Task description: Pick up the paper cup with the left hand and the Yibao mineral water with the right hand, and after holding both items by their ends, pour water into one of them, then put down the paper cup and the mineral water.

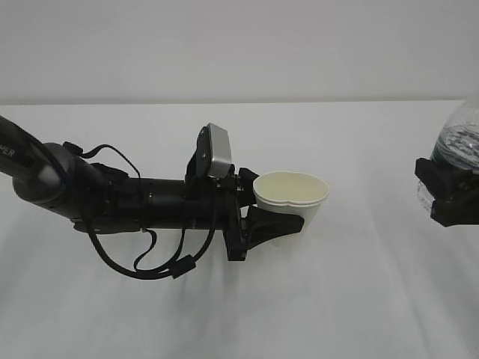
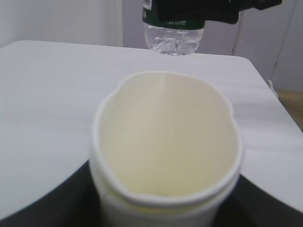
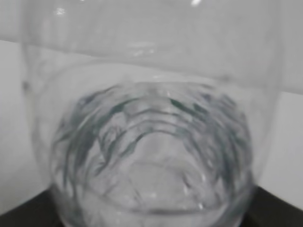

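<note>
Midair, left end effector (image 1: 278, 215) clamps paper cup (image 1: 290, 200), rim squashed; right end effector (image 1: 449, 196) clamps Yibao mineral water (image 1: 458, 140) above tabletop (image 1: 239, 299).

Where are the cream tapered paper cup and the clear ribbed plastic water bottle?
cream tapered paper cup (image 1: 298, 212), exterior view, outer wall under the rim.
clear ribbed plastic water bottle (image 2: 173, 41), left wrist view, clear base below the green label.

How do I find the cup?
Look at the long black arm reaching in from the left over the white table. Its gripper squeezes a small cream paper cup, open on top, unlike the see-through bottle at the right edge.
</note>
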Motion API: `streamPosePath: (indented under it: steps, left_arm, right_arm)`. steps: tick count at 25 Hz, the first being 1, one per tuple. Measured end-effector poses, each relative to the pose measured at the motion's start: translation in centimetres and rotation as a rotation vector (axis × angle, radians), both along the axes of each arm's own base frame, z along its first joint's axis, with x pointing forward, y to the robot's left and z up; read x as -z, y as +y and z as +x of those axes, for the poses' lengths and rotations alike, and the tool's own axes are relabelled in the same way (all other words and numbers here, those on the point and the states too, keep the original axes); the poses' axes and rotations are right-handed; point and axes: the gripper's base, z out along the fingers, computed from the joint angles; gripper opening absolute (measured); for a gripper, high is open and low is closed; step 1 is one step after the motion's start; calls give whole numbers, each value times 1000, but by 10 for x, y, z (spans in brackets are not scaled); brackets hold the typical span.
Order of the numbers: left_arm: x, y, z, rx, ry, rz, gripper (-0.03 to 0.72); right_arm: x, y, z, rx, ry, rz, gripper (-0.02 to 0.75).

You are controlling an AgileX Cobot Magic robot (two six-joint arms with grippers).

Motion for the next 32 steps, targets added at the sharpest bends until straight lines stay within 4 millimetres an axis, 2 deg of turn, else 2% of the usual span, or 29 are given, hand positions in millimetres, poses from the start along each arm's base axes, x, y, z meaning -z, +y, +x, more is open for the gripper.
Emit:
streamPosePath:
  steps: [8,13,18,26,32]
  left_arm:
    - [-1,-4,-2,-4,5,-8,425]
    - [-2,-21,-15,34,-24,-16,425]
    - [-4,-35,-24,33,-19,-38,425]
    - [-5,-36,-23,9,-10,-53,424]
    - [-8,-37,-23,11,-17,-58,424]
  right_arm:
    - [-15,0,-8,0,-10,-11,445]
    - [-12,2,-10,-16,39,-10,445]
    - [-26,1,-16,-10,8,-26,445]
    - [-45,-2,-32,31,2,-58,445]
    - [-44,-2,-36,17,31,-96,445]
